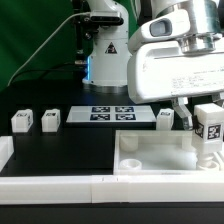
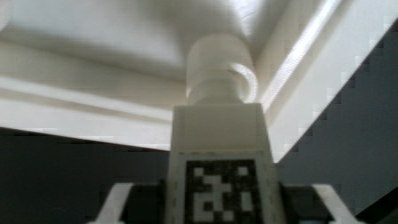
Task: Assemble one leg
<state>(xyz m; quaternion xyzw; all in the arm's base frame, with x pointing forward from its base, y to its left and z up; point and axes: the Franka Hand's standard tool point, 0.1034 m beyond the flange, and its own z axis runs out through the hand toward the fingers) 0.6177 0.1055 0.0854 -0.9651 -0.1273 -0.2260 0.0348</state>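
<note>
- The gripper (image 1: 207,116) had its jaws pinched on the leg (image 1: 209,134), one jaw on each side. In the wrist view the fingers (image 2: 134,205) flanked the tag (image 2: 222,188) on the leg (image 2: 221,130).
- The leg lay straight out from the jaws. Its long axis stood upright in the exterior view and ran down from the gripper toward the panel (image 1: 150,162).
- The coming move turned on how the leg's free end met the panel's corner at the exterior view's right. In the exterior view the lower end stood at that corner, over or on the rim.
- In the wrist view the round peg (image 2: 221,62) at the leg's far end pointed at the panel (image 2: 107,95), close beside a raised edge. I could not tell whether the peg touched, sat in a socket, or hung just above one, because the leg hid the spot.
- Judged from this, the next move would run along the leg's own axis, down into the corner socket. It called for the peg to be centred and the leg kept plumb, since a tilt would likely jam it on the rim.
- Three spare legs (image 1: 50,119) lay on the table (image 1: 70,150), two well apart from the jaws and one nearer, on either side of the marker board (image 1: 110,113).
</note>
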